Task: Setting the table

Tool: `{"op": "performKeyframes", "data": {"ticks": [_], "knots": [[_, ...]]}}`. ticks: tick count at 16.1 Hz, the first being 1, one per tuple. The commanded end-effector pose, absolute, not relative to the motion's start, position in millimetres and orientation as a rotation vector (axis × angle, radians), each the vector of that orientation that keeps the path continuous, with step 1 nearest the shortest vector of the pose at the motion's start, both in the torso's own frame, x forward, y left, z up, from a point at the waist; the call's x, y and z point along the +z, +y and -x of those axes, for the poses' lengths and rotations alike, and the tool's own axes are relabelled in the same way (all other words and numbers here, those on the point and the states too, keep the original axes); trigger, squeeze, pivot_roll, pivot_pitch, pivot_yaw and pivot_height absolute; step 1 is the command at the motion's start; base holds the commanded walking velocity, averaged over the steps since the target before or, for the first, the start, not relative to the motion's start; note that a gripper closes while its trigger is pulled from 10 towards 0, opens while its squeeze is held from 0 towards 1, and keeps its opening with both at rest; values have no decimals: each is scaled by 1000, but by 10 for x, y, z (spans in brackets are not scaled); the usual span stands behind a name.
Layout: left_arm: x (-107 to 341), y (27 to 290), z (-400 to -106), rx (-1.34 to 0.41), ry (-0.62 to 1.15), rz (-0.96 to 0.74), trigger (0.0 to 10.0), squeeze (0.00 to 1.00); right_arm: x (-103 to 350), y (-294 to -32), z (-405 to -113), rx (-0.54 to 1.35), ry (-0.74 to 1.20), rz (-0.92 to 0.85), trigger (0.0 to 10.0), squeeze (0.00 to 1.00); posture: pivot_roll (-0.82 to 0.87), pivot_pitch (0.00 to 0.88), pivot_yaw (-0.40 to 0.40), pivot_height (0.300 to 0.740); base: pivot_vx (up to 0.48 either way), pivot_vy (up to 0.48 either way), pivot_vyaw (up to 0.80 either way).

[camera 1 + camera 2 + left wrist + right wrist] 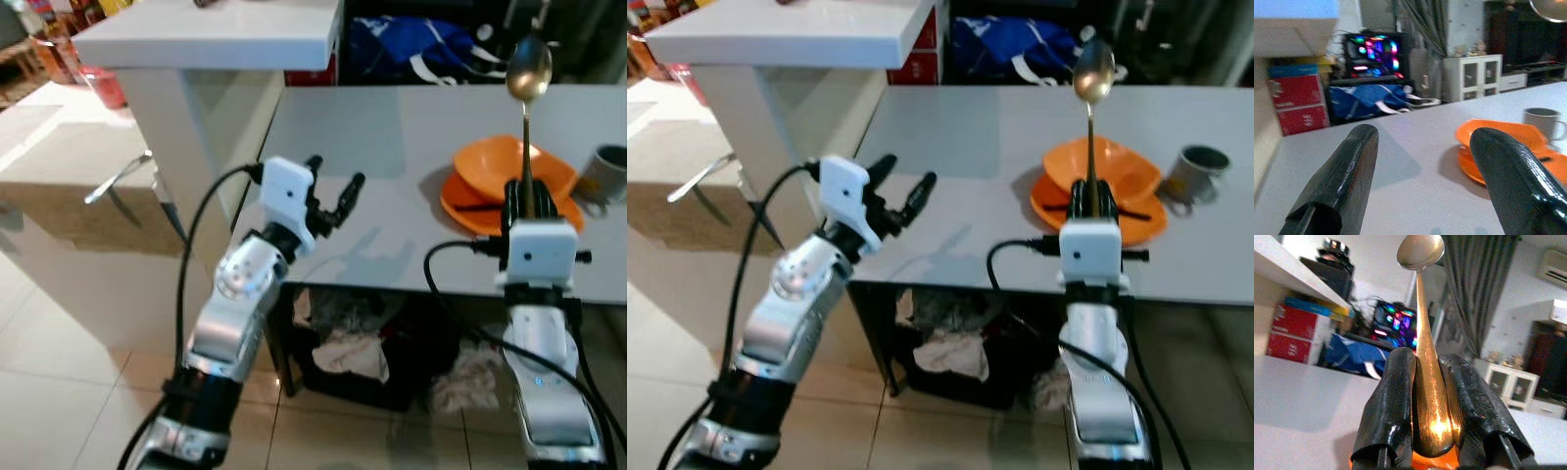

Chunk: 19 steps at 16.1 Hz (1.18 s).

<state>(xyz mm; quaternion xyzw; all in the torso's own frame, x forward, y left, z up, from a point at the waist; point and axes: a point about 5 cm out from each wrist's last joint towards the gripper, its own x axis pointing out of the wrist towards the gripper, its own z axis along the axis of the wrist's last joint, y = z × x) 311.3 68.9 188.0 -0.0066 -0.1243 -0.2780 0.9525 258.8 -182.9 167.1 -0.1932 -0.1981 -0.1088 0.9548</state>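
golden spoon (pixel 529 73) stands clenched in the right claw (pixel 527 201); left claw (pixel 333 186) hangs released.

Before you: grey counter (pixel 392 147), white shelf (pixel 216 39) to your left, pale tiled floor (pixel 59 392), dark curtain (pixel 1479 289), white cabinet (pixel 1474 73).

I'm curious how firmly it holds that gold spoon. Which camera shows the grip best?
The right wrist view: the spoon stands upright, its handle clamped between the right gripper's two black fingers. Both eye views show the whole spoon rising above the orange bowl, but the grip itself looks small there.
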Motion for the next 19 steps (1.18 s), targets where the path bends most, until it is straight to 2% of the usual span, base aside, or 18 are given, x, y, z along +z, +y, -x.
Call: {"op": "performKeyframes", "data": {"ticks": [1,5,11,15,19], "knots": [[1841,780,-3142,-532,-224,11,10000,0,1689,-1745,-2598,-191,-411,384,0,0,-8,0,78,740,0,0,0],[1816,775,-3158,-527,-209,-49,10000,0,1672,-1735,-2602,-176,-403,385,0,0,-8,0,78,740,0,170,0],[1833,781,-3186,-524,-206,-66,10000,0,1645,-1714,-2626,-172,-392,368,0,0,-1,0,82,740,427,90,0],[1814,778,-3189,-516,-192,-81,10000,0,1632,-1703,-2630,-164,-385,363,0,0,-1,0,82,740,0,0,0],[1810,769,-3181,-518,-191,-86,10000,0,1612,-1699,-2630,-163,-375,350,0,0,0,0,83,740,477,0,0]]}}
